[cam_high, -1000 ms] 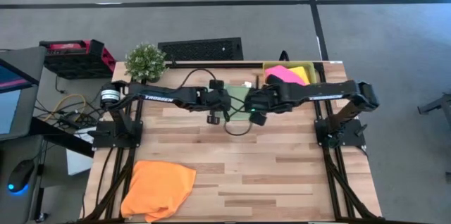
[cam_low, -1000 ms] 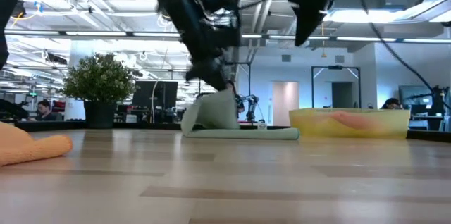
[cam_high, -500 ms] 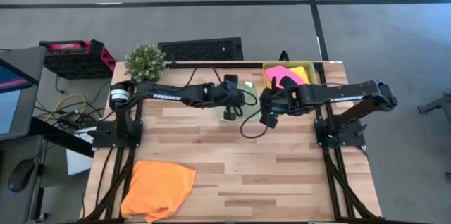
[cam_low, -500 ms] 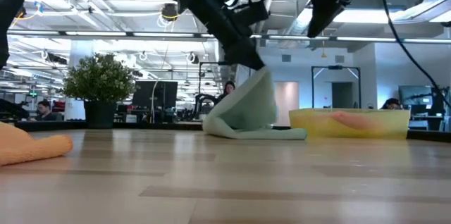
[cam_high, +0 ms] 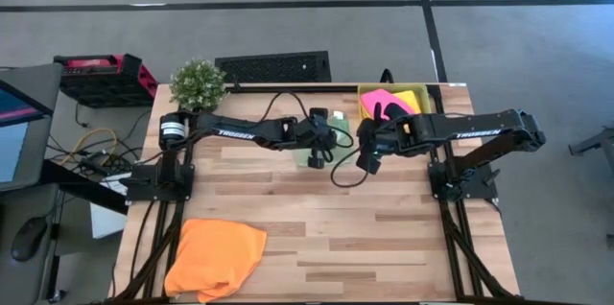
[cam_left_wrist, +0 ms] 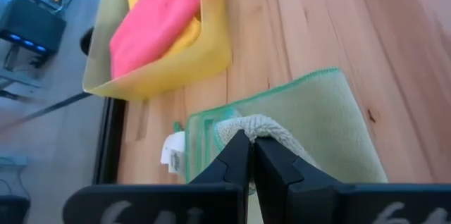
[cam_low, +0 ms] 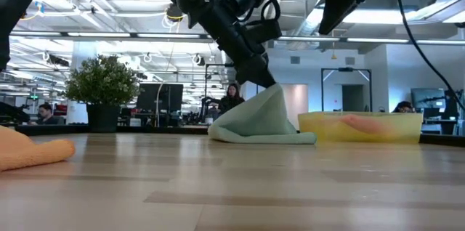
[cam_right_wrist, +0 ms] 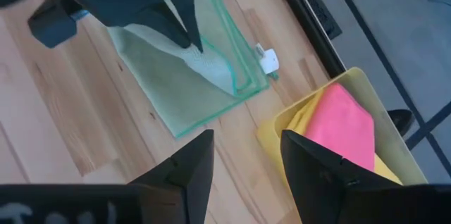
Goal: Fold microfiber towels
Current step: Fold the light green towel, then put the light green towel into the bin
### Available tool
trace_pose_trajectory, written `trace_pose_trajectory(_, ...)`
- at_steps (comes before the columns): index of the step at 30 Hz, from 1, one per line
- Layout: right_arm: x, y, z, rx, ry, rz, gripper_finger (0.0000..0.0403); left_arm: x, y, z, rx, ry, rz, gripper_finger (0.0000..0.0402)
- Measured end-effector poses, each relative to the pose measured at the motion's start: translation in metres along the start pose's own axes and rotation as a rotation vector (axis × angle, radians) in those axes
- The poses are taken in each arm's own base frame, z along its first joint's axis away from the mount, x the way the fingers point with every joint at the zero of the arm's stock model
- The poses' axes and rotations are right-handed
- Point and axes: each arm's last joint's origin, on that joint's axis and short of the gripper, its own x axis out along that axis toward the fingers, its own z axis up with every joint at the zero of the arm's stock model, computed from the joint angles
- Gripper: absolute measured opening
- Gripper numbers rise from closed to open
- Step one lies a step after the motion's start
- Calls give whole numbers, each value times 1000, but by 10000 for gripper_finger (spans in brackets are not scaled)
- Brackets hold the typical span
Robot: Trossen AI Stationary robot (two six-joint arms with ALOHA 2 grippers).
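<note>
The pale green towel (cam_high: pixel 333 133) lies at the table's far middle, beside the tray. It shows in the low view (cam_low: pixel 261 120) as a tent with its lower part flat on the table. My left gripper (cam_low: pixel 270 84) is shut on its raised top. My right gripper (cam_right_wrist: pixel 243 155) is open and empty. It hangs high above the table (cam_high: pixel 365 152), just right of the towel. The orange towel (cam_high: pixel 216 257) lies bunched at the near left. The hot pink towel (cam_high: pixel 381 105) and the yellow towel (cam_high: pixel 412 101) lie in the tray. My left gripper (cam_left_wrist: pixel 250 141) pinches a bunched fold of the green towel's top (cam_left_wrist: pixel 259 122) between its two fingertips. One layer or several, I cannot tell. The fingers slant down from the table's left. The held part stands raised as a peak, and the rest (cam_left_wrist: pixel 324 125) lies on the table.
The translucent yellow tray (cam_high: pixel 420 89) stands at the far right corner and shows in the low view (cam_low: pixel 361 126). A potted plant (cam_high: pixel 198 82) stands at the far left. Bare wood (cam_high: pixel 384 238) lies between the green towel and the near edge.
My left gripper has gone toward the table's right edge with the towel's held part. That part has swung over to the right above the part that stays flat on the table. My right gripper has drawn back toward the right edge, staying high.
</note>
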Motion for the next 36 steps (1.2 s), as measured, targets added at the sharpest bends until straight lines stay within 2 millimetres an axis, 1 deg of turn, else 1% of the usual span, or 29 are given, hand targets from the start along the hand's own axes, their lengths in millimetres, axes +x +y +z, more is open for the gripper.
trace_pose_trajectory(2, 0, 0, 0, 0, 1, 0, 188, 0, 0, 0, -17, -2, 1, 2)
trace_pose_trajectory(4, 0, 0, 0, 0, 1, 0, 188, 0, 0, 0, -47, 1, -1, 13)
trace_pose_trajectory(12, 0, 0, 0, -1, 1, -1, 188, 0, -2, 1, -77, -5, -12, 95)
trace_pose_trajectory(15, 0, 0, 0, -1, 1, -1, 189, -1, -4, 3, -108, -12, -15, 116)
trace_pose_trajectory(19, 0, 0, 0, -2, 2, -1, 188, -2, -11, 6, -96, -22, -34, 129)
trace_pose_trajectory(25, 0, 0, 0, -4, 2, -1, 188, -8, -21, 13, -48, -30, -40, 131)
trace_pose_trajectory(28, 0, 0, 0, -53, 3, 3, 189, -22, -18, 16, -54, -10, -42, 131)
trace_pose_trajectory(30, 2, 2, 0, -113, 4, 24, 188, -37, -15, 17, -75, 21, -62, 131)
trace_pose_trajectory(34, 22, 15, -8, -212, 15, 193, 188, -64, -14, 14, -135, 107, -151, 131)
trace_pose_trajectory(36, 35, 21, -11, -233, -21, 255, 188, -76, -15, 11, -157, 147, -197, 131)
